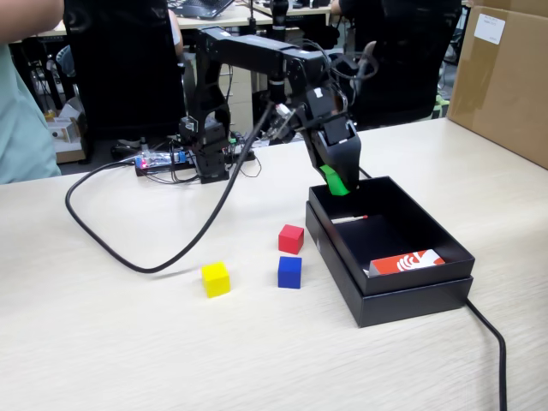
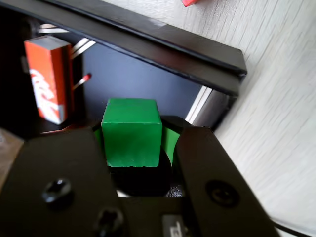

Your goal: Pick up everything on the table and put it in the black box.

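Note:
My gripper [image 1: 337, 182] hangs over the far-left corner of the black box [image 1: 428, 231], shut on the green cube [image 2: 131, 132]. In the fixed view the green cube [image 1: 335, 181] shows as a green patch under the black jaws. The wrist view looks down past the cube into the black box [image 2: 163, 47]. On the table [image 1: 128, 342], left of the box, lie the red cube [image 1: 291, 239], the blue cube [image 1: 289, 271] and the yellow cube [image 1: 215, 279]. A corner of the red cube [image 2: 189, 2] peeks in at the wrist view's top edge.
Inside the box lie an orange-and-white matchbox [image 1: 407, 262] and a thin red-tipped stick [image 1: 349, 219]. A black cable [image 1: 154, 257] loops across the table from the arm's base. A brown carton [image 1: 505, 77] stands at the right. Another cable [image 1: 492, 342] runs off the box's front corner.

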You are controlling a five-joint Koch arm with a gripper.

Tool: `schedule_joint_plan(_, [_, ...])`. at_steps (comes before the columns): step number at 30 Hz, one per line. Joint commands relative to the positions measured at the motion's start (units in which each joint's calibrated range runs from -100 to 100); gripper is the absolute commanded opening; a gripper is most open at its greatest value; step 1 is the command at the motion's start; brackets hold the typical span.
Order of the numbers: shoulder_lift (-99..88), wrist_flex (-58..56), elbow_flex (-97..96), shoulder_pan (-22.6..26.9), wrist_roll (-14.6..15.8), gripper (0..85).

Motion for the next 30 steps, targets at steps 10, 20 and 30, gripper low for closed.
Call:
schedule_joint_plan(10, [12.91, -2.30, 7.34, 1.22, 0.59, 24.2])
schedule_joint_plan(20, [1.43, -4.11, 7.43, 0.10, 0.44, 36.2])
schedule_joint_plan(30, [-11.65, -4.11, 7.16, -9.72, -8.21, 41.8])
